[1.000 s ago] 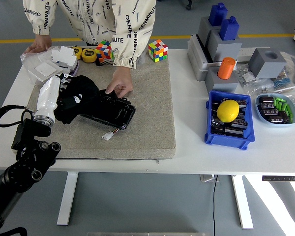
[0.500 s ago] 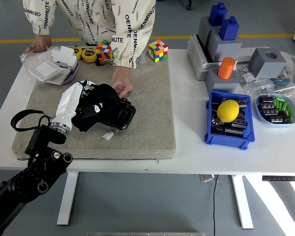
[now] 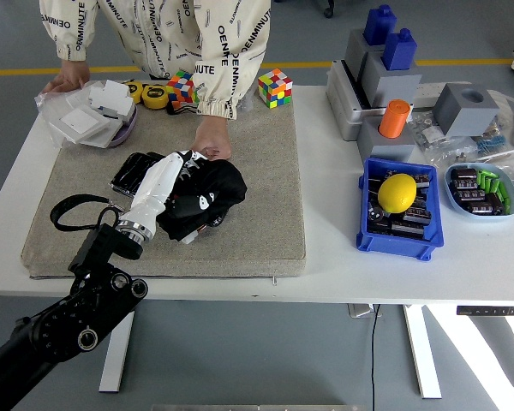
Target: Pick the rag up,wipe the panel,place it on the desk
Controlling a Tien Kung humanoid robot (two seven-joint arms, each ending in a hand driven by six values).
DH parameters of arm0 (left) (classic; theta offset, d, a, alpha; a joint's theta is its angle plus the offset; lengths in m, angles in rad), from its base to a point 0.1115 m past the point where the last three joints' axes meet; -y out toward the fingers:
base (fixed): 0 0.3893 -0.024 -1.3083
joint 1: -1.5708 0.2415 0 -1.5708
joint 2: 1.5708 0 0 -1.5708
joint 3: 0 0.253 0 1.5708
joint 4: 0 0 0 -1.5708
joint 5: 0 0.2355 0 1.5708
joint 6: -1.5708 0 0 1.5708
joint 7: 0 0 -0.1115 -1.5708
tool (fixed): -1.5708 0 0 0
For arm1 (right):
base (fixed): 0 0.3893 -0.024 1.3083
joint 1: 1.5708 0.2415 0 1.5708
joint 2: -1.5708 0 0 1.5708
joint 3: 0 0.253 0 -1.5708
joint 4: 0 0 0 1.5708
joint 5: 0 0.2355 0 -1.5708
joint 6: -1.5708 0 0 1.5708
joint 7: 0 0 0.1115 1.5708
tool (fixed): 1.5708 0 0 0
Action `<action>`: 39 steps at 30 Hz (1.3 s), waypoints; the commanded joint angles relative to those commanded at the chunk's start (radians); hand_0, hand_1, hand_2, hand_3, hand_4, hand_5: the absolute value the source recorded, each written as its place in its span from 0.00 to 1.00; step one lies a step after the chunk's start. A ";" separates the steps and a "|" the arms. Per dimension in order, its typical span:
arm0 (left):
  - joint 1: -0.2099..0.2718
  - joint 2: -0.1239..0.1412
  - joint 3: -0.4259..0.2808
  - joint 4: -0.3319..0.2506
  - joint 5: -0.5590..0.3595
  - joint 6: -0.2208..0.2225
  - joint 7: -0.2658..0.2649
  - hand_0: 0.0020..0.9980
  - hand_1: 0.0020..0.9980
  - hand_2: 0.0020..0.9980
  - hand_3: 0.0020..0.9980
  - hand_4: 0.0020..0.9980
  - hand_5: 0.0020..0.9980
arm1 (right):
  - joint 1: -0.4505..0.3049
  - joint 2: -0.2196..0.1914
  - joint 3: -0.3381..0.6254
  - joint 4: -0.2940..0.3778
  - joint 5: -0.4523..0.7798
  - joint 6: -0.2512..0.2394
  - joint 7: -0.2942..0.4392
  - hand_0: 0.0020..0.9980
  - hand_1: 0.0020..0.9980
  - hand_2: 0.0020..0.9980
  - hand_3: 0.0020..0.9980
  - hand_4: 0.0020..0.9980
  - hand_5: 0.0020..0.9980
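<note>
Head view: the only camera, looking down over the white bench (image 3: pixel 343 257) with a grey mat (image 3: pixel 265 197) spread on its left part.
Left hand: the left hand (image 3: pixel 176 175), white-backed, lies palm down on the black rag (image 3: pixel 207 195); its fingers are pressed into the cloth, and how tightly they close on it I cannot tell.
Left arm: it comes in from the lower left corner, black joints low, the white forearm slanting up and to the right over the mat, a black cable looped beside the wrist.
Rag: bunched in a heap on the right part of the black panel (image 3: pixel 134 171), in the middle of the mat.
Panel: flat on the mat, its left end bare and showing to the left of the hand; a small white connector sticks out below the rag.
Person's hand: one hand (image 3: pixel 212 137) of the person at the far side rests at the panel's far edge, touching or just beside the rag; the other hand (image 3: pixel 67 79) rests on a clear bag at the far left corner.
Right hand: out of view.
Other things: a blue bin (image 3: pixel 399 214) with a yellow ball (image 3: pixel 397 193) stands to the right of the mat, well apart from the rag; two colour cubes (image 3: pixel 275 87) sit at the mat's far edge.
</note>
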State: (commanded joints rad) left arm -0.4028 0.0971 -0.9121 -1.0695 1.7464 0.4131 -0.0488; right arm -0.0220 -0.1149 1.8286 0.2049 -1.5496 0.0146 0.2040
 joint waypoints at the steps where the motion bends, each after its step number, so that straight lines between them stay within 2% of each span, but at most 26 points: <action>1: 0.000 0.000 0.005 -0.002 -0.002 0.000 0.000 0.28 0.27 0.30 0.55 0.68 0.00 | 0.000 0.001 0.001 0.000 0.000 0.000 0.000 0.54 0.56 0.49 0.52 0.89 0.35; 10: -0.011 -0.002 -0.021 0.051 -0.015 0.006 -0.008 0.27 0.26 0.30 0.55 0.68 0.00 | 0.001 0.000 -0.001 0.000 0.001 0.000 0.000 0.54 0.56 0.49 0.52 0.89 0.35; 22: -0.022 -0.010 -0.146 0.146 -0.020 0.035 -0.047 0.27 0.26 0.30 0.55 0.68 0.00 | 0.002 -0.002 -0.009 -0.001 0.006 -0.002 0.000 0.54 0.56 0.50 0.52 0.89 0.35; 28: -0.044 -0.016 -0.240 0.235 0.006 0.041 -0.058 0.27 0.26 0.30 0.55 0.68 0.00 | 0.001 -0.005 -0.012 -0.001 0.006 -0.002 0.000 0.54 0.56 0.50 0.52 0.90 0.36; 39: -0.088 -0.010 -0.375 0.379 0.036 0.052 -0.080 0.27 0.26 0.30 0.55 0.68 0.00 | 0.002 -0.008 -0.017 0.000 0.010 -0.003 0.002 0.54 0.56 0.49 0.52 0.90 0.36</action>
State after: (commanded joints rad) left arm -0.4908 0.0871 -1.2870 -0.6901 1.7828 0.4651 -0.1289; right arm -0.0201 -0.1225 1.8115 0.2048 -1.5400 0.0115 0.2060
